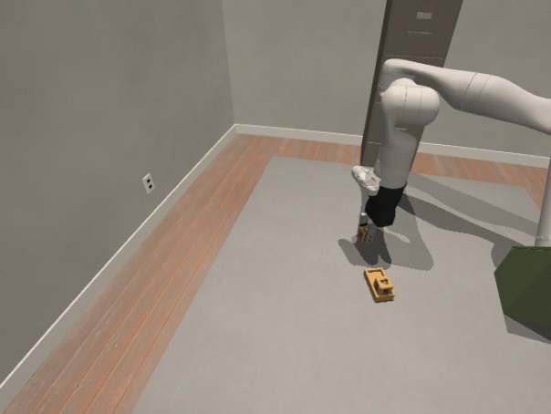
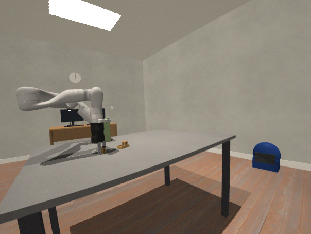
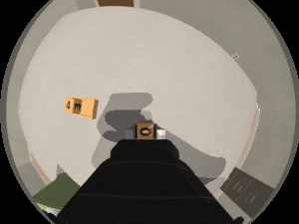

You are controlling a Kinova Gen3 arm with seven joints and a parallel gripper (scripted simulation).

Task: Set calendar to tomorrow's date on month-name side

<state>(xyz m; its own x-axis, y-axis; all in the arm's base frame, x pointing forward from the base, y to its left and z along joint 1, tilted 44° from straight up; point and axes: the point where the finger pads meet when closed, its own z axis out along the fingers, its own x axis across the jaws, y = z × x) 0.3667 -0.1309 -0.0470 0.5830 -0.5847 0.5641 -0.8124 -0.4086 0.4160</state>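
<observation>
Over the grey table (image 1: 283,328), the arm points down, fingers (image 1: 365,234) clamping a cube (image 1: 363,233) near the tray (image 1: 379,284).

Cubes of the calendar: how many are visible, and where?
2. One cube sits in the claw, low over the table; the other cube stands in the tray.

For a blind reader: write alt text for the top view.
A white arm's gripper holds a wooden cube low over a grey table, apart from the tray. The tray lies flat with the other cube in its nearer half. A green box sits at right.
</observation>
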